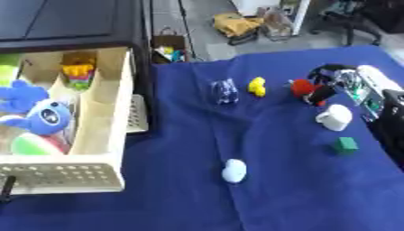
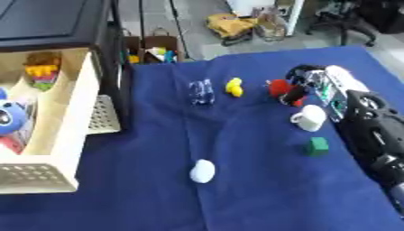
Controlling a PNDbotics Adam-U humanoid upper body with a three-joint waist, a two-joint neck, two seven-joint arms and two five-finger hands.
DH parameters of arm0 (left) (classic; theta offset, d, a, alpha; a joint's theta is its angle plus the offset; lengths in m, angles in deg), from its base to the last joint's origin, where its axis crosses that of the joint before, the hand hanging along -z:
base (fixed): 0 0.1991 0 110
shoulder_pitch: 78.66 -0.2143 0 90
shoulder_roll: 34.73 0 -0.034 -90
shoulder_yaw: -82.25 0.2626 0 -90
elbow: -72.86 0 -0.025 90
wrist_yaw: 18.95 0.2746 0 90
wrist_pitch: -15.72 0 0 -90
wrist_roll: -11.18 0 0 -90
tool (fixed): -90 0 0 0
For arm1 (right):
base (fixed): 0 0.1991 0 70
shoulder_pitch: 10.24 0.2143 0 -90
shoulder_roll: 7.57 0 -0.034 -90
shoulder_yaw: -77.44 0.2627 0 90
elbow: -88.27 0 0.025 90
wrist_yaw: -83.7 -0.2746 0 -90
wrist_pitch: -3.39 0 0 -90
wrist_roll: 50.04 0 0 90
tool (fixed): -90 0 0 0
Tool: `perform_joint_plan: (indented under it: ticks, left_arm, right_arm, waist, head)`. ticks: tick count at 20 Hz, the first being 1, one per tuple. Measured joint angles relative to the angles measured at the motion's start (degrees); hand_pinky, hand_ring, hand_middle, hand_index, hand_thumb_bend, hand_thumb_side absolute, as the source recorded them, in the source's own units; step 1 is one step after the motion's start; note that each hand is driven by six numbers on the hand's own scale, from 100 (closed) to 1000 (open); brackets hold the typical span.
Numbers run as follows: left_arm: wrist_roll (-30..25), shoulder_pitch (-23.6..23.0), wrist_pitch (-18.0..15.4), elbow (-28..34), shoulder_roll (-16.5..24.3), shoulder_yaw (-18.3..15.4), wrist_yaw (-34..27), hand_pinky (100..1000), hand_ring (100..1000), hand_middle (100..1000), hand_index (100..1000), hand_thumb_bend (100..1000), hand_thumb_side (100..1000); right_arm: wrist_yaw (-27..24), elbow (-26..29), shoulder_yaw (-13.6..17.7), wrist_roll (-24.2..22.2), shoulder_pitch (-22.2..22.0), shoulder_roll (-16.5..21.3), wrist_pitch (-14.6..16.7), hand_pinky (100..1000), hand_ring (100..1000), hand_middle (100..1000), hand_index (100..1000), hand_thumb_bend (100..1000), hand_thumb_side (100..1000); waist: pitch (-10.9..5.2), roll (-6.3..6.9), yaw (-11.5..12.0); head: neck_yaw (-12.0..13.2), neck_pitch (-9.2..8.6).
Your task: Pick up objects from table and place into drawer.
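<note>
On the blue cloth lie a clear small item (image 1: 226, 91), a yellow duck (image 1: 257, 86), a white cup (image 1: 335, 117), a green cube (image 1: 345, 145) and a pale oval thing (image 1: 233, 170). My right hand (image 1: 330, 76) reaches in from the right, its dark fingers curled round a red toy (image 1: 299, 87) at the far right of the table. The cream drawer (image 1: 107, 135) stands open at the left. It holds a blue plush (image 1: 43, 115), coloured blocks (image 1: 77, 70) and a green and red ball (image 1: 31, 145). My left hand (image 1: 6, 187) is out of view.
A black cabinet (image 1: 71, 22) sits above the drawer. Beyond the table's far edge, bags (image 1: 167, 47) and yellow clutter (image 1: 235, 23) lie on the floor. My right forearm (image 2: 371, 131) lies along the table's right side, beside the cup and cube.
</note>
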Motion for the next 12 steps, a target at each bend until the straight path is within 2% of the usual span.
perform_joint_plan:
  ticks: [5, 12]
  left_arm:
    - [0.0, 0.1, 0.0, 0.0, 0.0, 0.0, 0.0, 358, 476, 567, 709, 171, 991]
    - [0.0, 0.2, 0.0, 0.0, 0.0, 0.0, 0.0, 358, 476, 567, 710, 168, 991]
  right_arm:
    - [-0.1, -0.4, -0.1, -0.9, 0.1, 0.0, 0.0, 892, 914, 752, 878, 204, 352]
    - [-0.1, -0.6, -0.1, 0.8, 0.3, -0.1, -0.6, 858, 879, 633, 791, 136, 385]
  waist:
    - [0.08, -0.18, 0.1]
    - [0.15, -0.2, 0.4]
  head:
    - [0.0, -0.01]
    - [0.0, -0.25]
